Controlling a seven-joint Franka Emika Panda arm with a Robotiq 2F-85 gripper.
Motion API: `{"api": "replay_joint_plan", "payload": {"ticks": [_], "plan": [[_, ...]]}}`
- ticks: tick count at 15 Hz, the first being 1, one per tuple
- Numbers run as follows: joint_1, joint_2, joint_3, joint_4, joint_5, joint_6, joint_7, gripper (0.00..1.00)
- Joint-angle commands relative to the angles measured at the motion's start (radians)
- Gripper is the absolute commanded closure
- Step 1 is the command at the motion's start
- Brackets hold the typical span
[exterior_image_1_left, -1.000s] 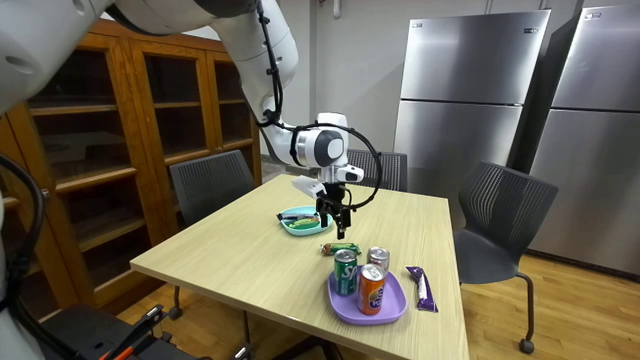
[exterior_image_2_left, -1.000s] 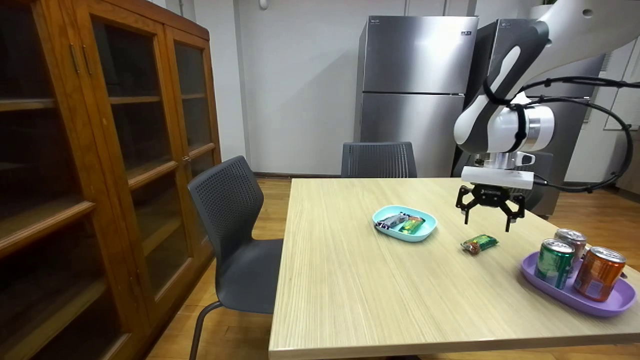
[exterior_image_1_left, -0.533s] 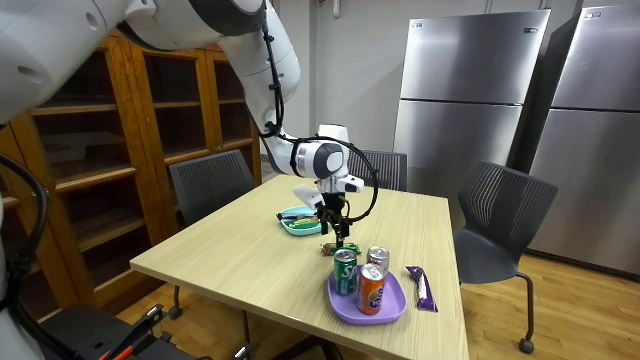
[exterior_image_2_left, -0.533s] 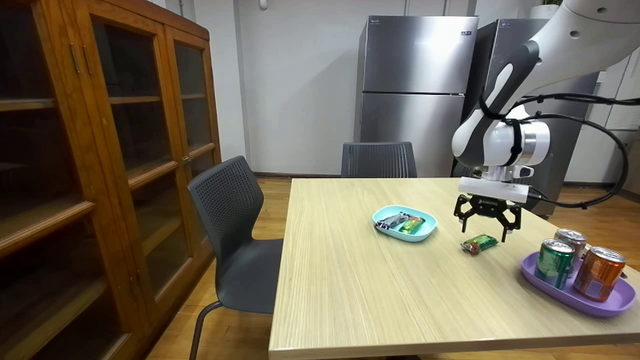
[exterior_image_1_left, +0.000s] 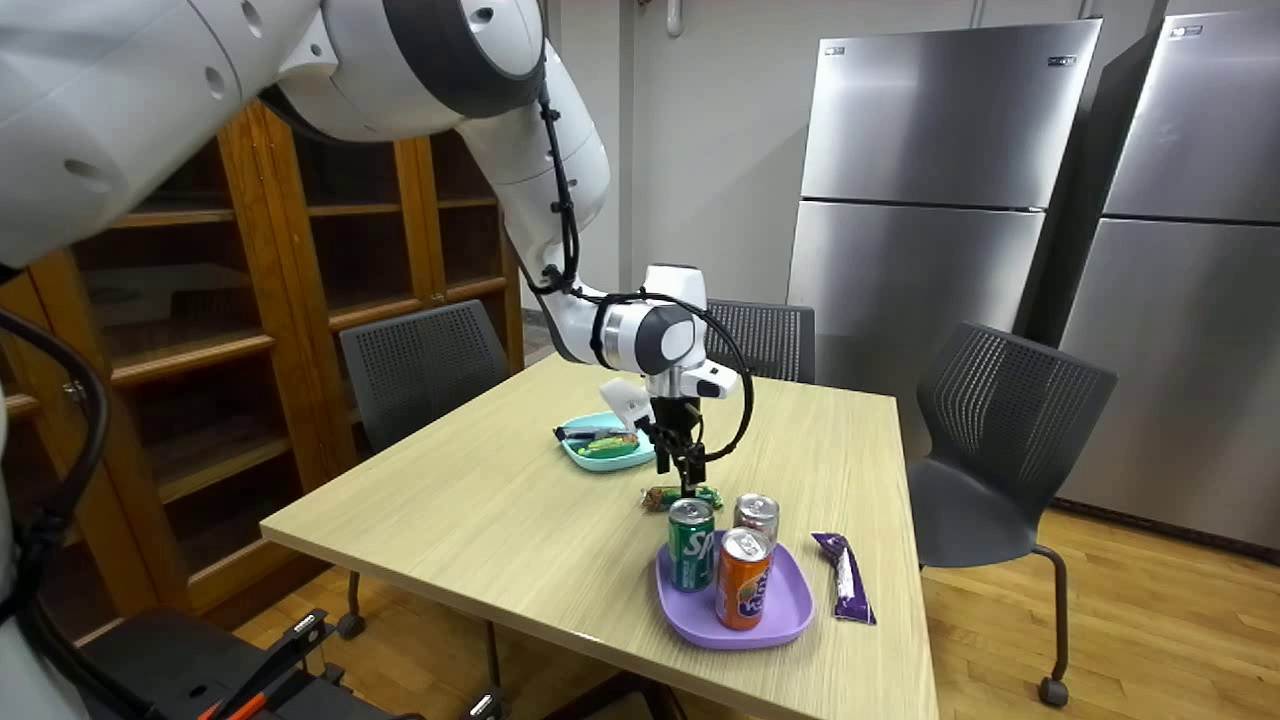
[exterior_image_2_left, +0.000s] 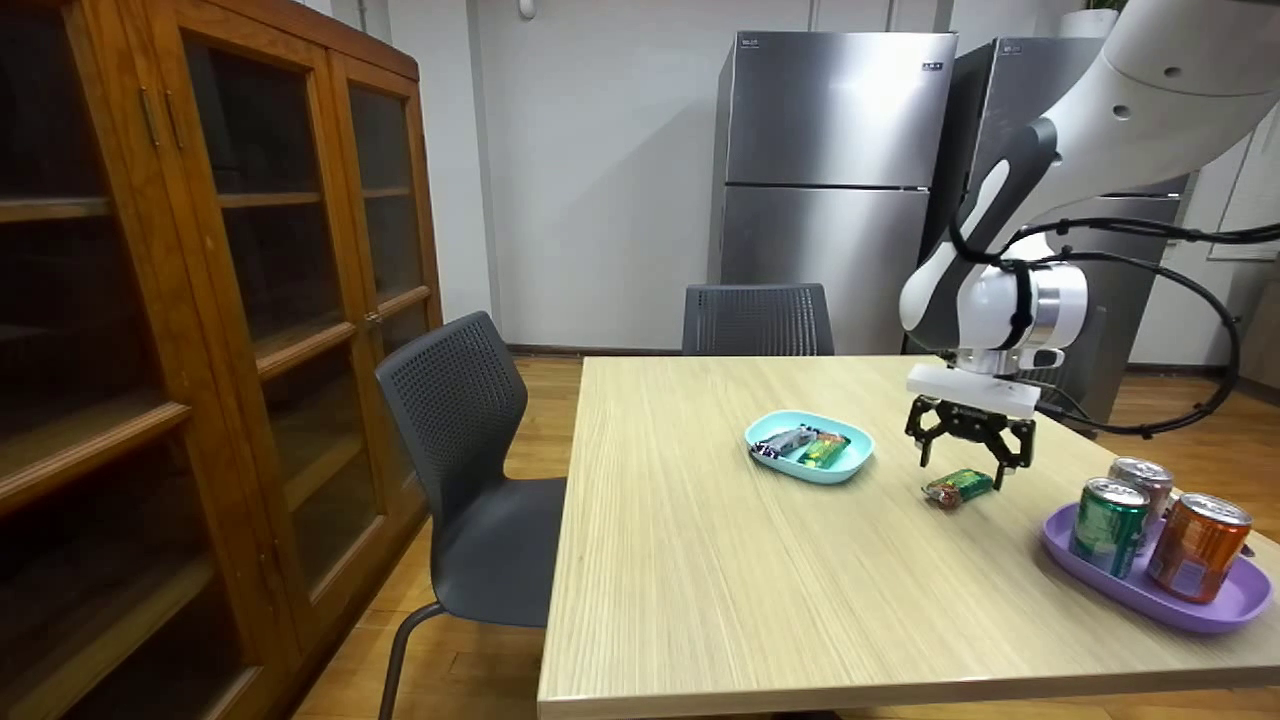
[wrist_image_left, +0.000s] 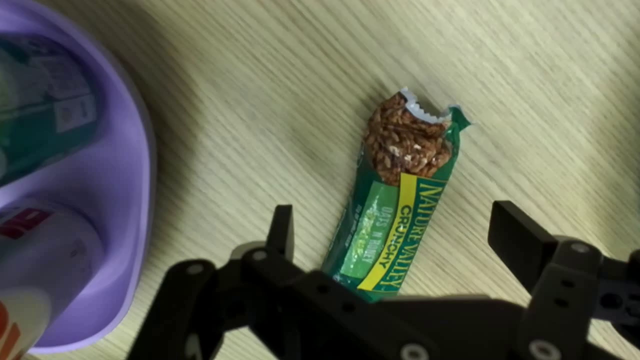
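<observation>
Gripper (wrist_image_left: 392, 226): fingers (wrist_image_left: 520, 245) stand wide apart.
Granola bar (wrist_image_left: 395, 200): lies on the table (exterior_image_1_left: 480, 510) beneath the gripper; the wrist view shows it between the fingers, a gap on either side.
Purple tray (exterior_image_1_left: 792, 600): near the bar, bears a green can (exterior_image_1_left: 690, 560) and an orange can (exterior_image_1_left: 744, 585).

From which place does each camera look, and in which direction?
Exterior view: beside the arm, facing across the table toward the fridges; much of the arm shows.
Exterior view: beyond the table's near edge, facing the fridges, the cabinet at picture left; arm and gripper show at right.
Wrist view: on the wrist, facing down at the snack bar; only the gripper shows.
Both exterior views share arm, table, cabinet, fridges; all three show the snack bar.
</observation>
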Motion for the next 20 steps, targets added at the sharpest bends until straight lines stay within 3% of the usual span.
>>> {"api": "replay_joint_plan", "payload": {"ticks": [1,4,5,7,14,20], "plan": [[0.009,0.051,-0.015,0.076,0.021,-0.014,0.041,0.0],[0.011,0.079,-0.018,0.112,0.017,-0.027,0.054,0.04],[0.011,0.086,-0.019,0.121,0.015,-0.031,0.056,0.26],[0.01,0.1,-0.021,0.137,0.014,-0.034,0.056,0.31],[0.009,0.097,-0.026,0.151,0.011,-0.033,0.045,0.85],[0.025,0.04,-0.019,0.138,-0.002,-0.025,0.02,0.88]]}}
